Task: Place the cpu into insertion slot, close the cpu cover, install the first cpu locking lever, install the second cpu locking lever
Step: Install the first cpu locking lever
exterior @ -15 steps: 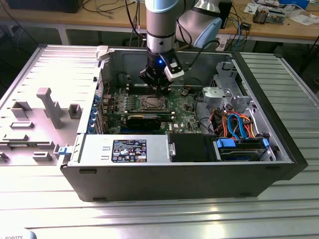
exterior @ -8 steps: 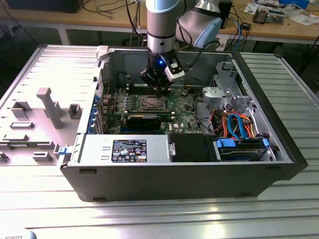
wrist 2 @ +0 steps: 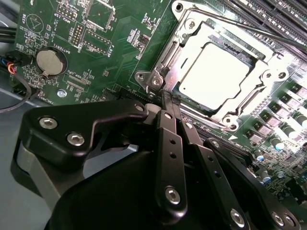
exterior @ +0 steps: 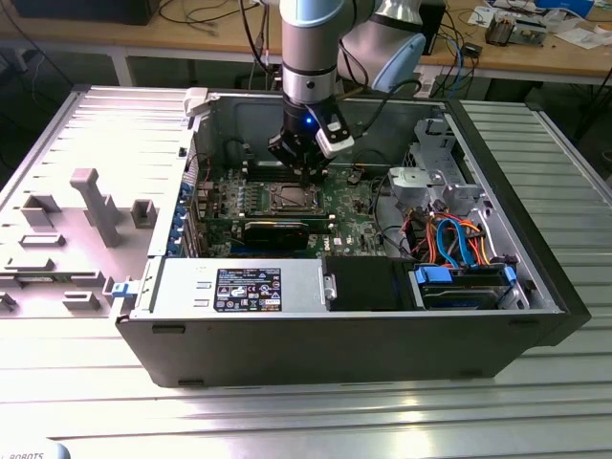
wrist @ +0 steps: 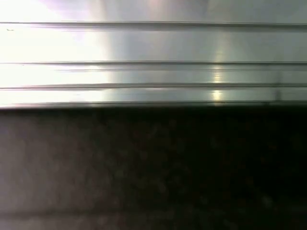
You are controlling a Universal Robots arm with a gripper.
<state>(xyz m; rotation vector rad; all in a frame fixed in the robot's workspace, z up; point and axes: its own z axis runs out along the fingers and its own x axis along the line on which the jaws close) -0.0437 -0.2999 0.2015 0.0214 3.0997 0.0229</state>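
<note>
Gripper (wrist 2: 165, 98): black fingers drawn together to a narrow tip with nothing between them, the tip resting at the corner of the socket frame, apparently so that a thin point can press or hook small hardware there.
Gripper, exterior view (exterior: 308, 174): hangs from the arm straight above the motherboard (exterior: 287, 206), just over the socket, inside the open computer case (exterior: 335, 330).
Cpu (wrist 2: 216, 72): lies flat in the insertion slot, its pale metal top showing square and level (seated, by the look of it).
Insertion slot (wrist 2: 163, 57): metal-rimmed square socket on the green board, with the long memory slots (wrist 2: 268, 19) running just beside it.
Cpu cover (wrist 2: 211, 33): the silver frame plate lies down over the chip, its window framing the metal top; folded flat so that the levers can clamp it.
Locking lever (wrist 2: 249, 29): a thin rod runs along the side of the socket nearest the memory slots; whether it is latched I cannot tell.
Near corner (wrist 2: 154, 81): frame screw and hinge just beside the fingertip (the likely point of work).
Stage, as judged: chip placed, cover shut, work now on the levers.
</note>
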